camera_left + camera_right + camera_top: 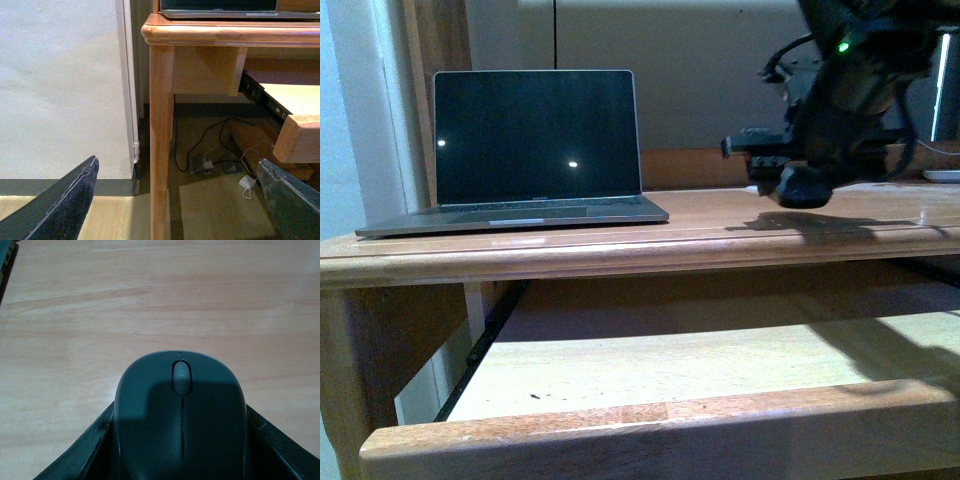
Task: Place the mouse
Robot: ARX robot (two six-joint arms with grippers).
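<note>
The dark grey mouse (180, 415) fills the right wrist view, scroll wheel facing away, with my right gripper (180, 455) shut on its two sides. In the front view the mouse (803, 187) hangs just above the wooden desk top (720, 225), to the right of the laptop (525, 150), under my right gripper (810, 175). My left gripper (180, 200) is open and low beside the desk leg (161, 140), with nothing between its fingers (65, 200).
The open laptop stands on the desk's left side. A pulled-out wooden tray (700, 365) lies below the desk top. Cables and a white adapter (246, 182) lie on the floor under the desk. A wall (60, 85) is beside the leg.
</note>
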